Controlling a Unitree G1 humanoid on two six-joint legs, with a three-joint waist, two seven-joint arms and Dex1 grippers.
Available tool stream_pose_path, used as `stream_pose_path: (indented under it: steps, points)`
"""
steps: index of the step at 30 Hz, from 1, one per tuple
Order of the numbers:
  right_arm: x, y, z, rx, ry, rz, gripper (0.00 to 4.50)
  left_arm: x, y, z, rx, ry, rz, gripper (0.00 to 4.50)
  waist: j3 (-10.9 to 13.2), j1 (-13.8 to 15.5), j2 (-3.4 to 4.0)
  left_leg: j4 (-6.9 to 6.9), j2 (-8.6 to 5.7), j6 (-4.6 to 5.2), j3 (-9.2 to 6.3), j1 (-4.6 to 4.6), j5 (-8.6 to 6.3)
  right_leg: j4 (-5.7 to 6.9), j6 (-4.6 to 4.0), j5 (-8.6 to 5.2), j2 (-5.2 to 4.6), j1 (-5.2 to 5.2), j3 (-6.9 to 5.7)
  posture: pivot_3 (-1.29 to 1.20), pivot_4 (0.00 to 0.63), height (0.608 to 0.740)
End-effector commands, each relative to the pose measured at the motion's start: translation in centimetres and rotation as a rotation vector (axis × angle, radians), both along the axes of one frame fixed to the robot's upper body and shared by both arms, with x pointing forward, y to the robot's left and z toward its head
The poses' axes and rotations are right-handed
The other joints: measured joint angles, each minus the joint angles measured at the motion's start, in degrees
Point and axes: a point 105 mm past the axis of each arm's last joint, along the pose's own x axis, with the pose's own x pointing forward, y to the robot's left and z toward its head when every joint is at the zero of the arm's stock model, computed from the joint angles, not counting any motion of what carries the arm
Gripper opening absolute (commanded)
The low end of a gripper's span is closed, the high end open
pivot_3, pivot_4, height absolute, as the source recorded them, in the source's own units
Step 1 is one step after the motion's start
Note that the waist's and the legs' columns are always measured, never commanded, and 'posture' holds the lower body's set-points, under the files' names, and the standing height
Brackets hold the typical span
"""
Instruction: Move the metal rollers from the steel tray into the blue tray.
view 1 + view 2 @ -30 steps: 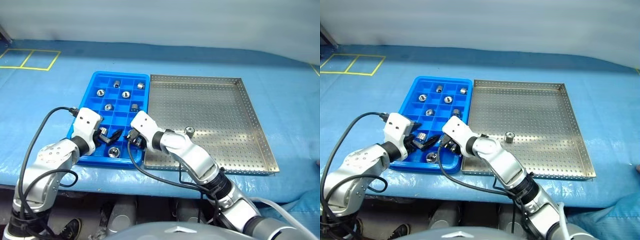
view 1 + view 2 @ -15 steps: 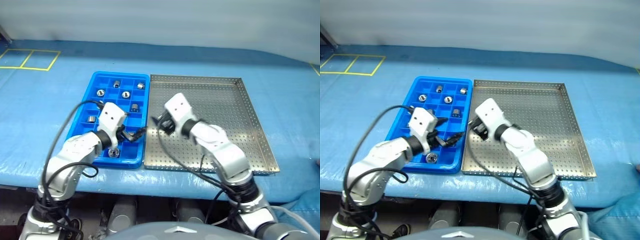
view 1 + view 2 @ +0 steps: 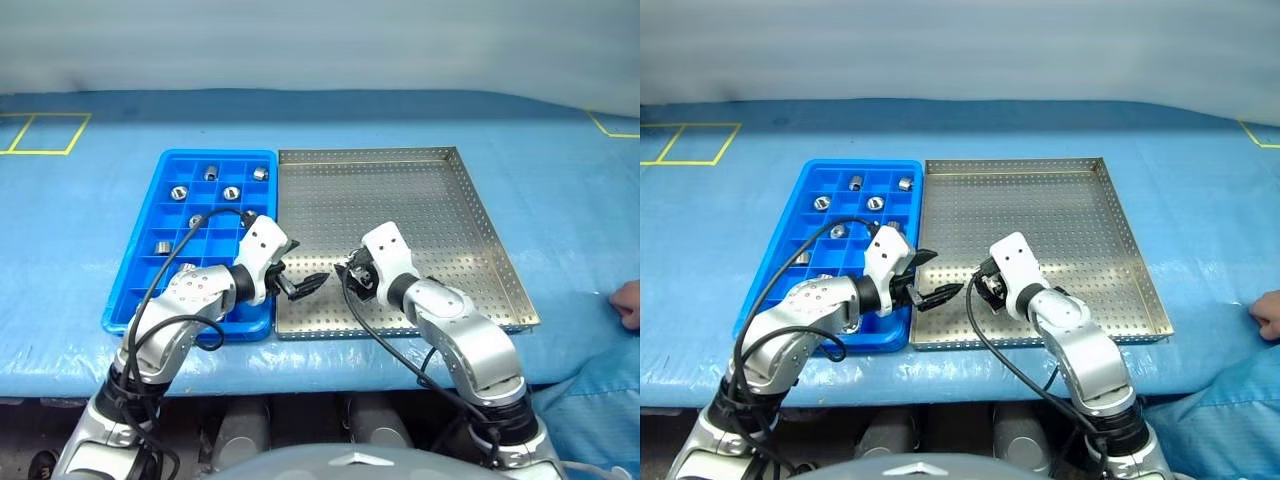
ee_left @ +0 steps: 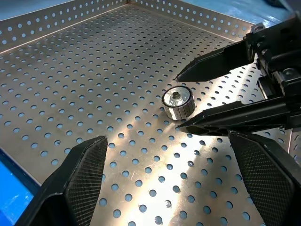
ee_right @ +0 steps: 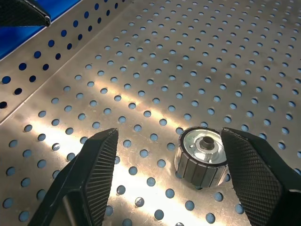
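The steel tray [image 3: 420, 190] lies to the right of the blue tray [image 3: 135, 300]. One metal roller [image 4: 178, 102] lies on the steel tray's perforated floor near its front left. My right gripper [image 5: 169, 134] is open around it, one finger [image 4: 221, 56] on each side, and the roller [image 5: 202, 155] sits closer to one finger. My left gripper [image 3: 300, 285] is open and empty, pointing at that roller from just inside the steel tray's left rim. Several more rollers [image 3: 231, 193] sit in the blue tray's far compartments.
Both trays rest on a blue table cover [image 3: 80, 220] with yellow tape lines [image 3: 40, 135] at the far left. A person's hand [image 3: 628, 303] shows at the right edge, beyond the steel tray.
The camera has swung to the right. Both grippers left the blue tray's front end for the steel tray: the right one now straddles the roller, and the left one faces it.
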Motion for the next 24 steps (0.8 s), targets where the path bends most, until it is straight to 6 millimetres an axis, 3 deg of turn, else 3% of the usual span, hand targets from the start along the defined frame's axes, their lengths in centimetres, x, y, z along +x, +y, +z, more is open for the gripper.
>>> stream_pose_path:
  steps: [1, 6, 7, 9, 15, 24]
  points:
    - [0.8, -0.7, -0.2, -0.006, -0.018, -0.05, 3.65, 0.3, 0.2, 0.7, -0.006, -0.04, 0.005, 4.5, 0.0, 0.0, 0.0, 0.0, 0.0, 0.0, 0.0, 0.0, 0.0, 0.0, 0.0, 0.0, 0.0, 0.0, 0.0, -0.01, 0.15, 0.74]
    - [1.2, -1.7, -1.3, -0.026, 0.004, -0.089, 3.65, 0.0, 0.1, 0.6, -0.006, -0.04, 0.006, 4.5, 0.0, 0.1, 0.0, -0.01, 0.0, 0.0, 0.0, 0.0, 0.0, 0.0, 0.0, 0.0, 0.0, 0.0, 0.0, 0.01, 0.15, 0.74]
    - [1.2, -1.8, -1.4, -0.029, 0.006, -0.089, 3.48, 0.0, 0.1, 0.6, -0.006, -0.04, 0.007, 4.5, 0.0, 0.1, 0.0, -0.01, 0.0, 0.0, -0.01, 0.0, 0.0, 0.01, 0.0, 0.0, 0.0, 0.0, 0.0, 0.01, 0.15, 0.74]
    - [1.3, -2.0, -1.6, -0.034, 0.009, -0.094, 3.07, -0.1, 0.2, 0.5, -0.007, -0.038, 0.011, 4.5, 0.0, 0.0, 0.0, -0.02, 0.0, 0.0, 0.0, 0.0, 0.0, 0.01, 0.0, 0.0, 0.0, -0.02, 0.0, 0.01, 0.15, 0.74]
    - [1.9, -2.3, -1.0, -0.034, -0.032, -0.126, 1.05, -0.2, 0.6, 0.3, -0.001, -0.031, 0.027, 4.5, 0.0, 0.1, 0.0, -0.03, 0.01, 0.0, -0.01, 0.0, 0.0, 0.01, 0.0, 0.0, 0.01, -0.01, 0.0, 0.02, 0.15, 0.74]
    - [2.7, -2.2, 0.7, -0.063, -0.102, -0.124, 1.05, -0.2, 1.1, 0.2, 0.006, -0.029, 0.041, 4.5, 0.0, 0.1, 0.0, -0.03, 0.01, 0.0, -0.01, 0.01, 0.0, 0.01, 0.0, 0.0, 0.01, -0.01, 0.0, 0.03, 0.15, 0.74]
